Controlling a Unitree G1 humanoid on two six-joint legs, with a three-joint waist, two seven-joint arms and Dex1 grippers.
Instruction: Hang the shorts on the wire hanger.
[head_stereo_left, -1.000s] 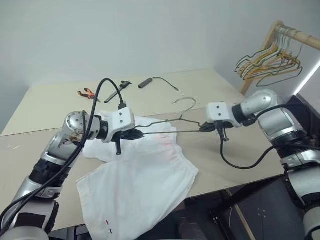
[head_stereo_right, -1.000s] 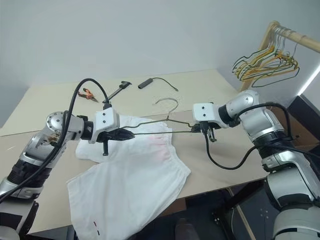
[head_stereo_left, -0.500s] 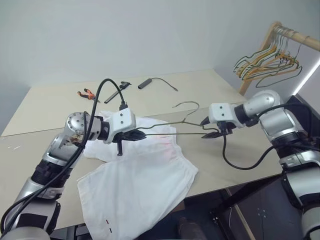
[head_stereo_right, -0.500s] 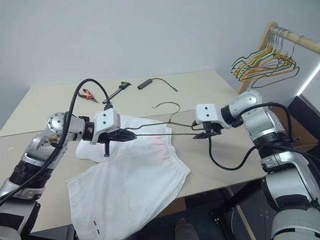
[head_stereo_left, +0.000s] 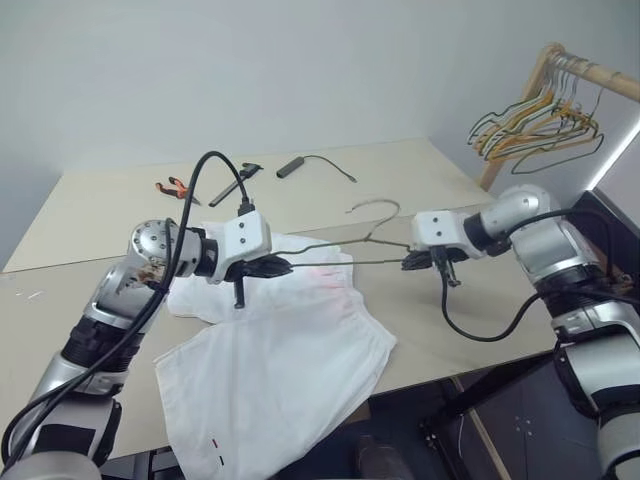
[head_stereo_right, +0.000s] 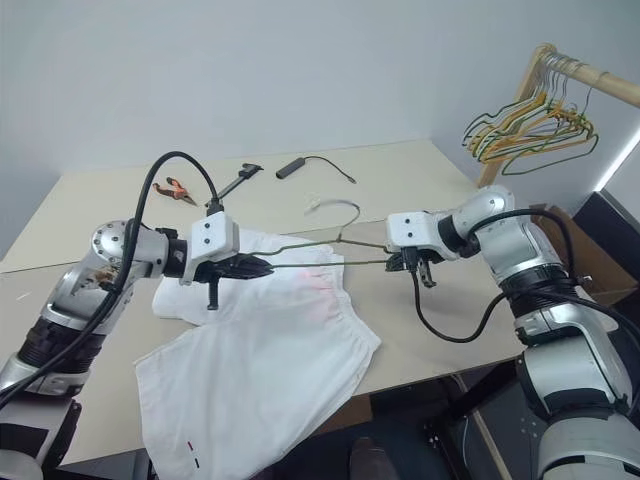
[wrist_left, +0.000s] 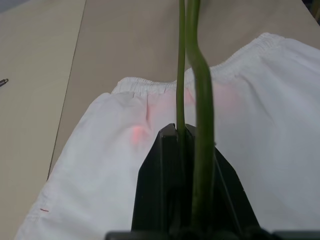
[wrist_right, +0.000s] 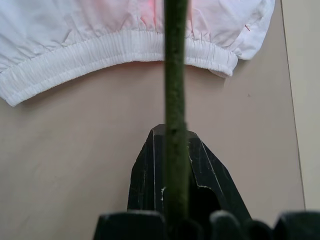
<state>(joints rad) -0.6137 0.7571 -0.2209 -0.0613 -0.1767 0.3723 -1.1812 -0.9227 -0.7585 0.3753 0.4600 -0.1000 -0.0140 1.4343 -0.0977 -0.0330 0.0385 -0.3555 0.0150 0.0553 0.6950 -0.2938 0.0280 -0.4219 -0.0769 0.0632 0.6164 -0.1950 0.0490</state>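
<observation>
Left eye view: both arms hold the wire hanger (head_stereo_left: 340, 255) in the air above the counter (head_stereo_left: 400, 185). Left pincer (head_stereo_left: 277, 267) is clamped on one end of the hanger, right pincer (head_stereo_left: 410, 262) clamped on the other end, so the wire spans between them. Hook curves up and back, closer to the right pincer.

Left wrist view: black fingers (wrist_left: 160, 195) are closed tight with two green-grey wire strands running out from between them. Right wrist view: same story, fingers (wrist_right: 145, 175) shut on a single strand of wire.

Shorts (head_stereo_left: 290, 350) lie flat on the counter under the hanger, not on it, elastic waistband toward the right pincer, one leg reaching the near counter edge. Faint pink patch near the waistband; tiny dark and red marks at the near hem, too small to read as text.

Far side of the counter: orange-handled pliers (head_stereo_left: 175, 186), a black tool (head_stereo_left: 235, 182), a black cable with a cylindrical end (head_stereo_left: 300, 163). Wooden rail (head_stereo_left: 590, 70) at the right carries bunched yellow and green hangers (head_stereo_left: 535, 125).

No brand, label or readable writing anywhere.
</observation>
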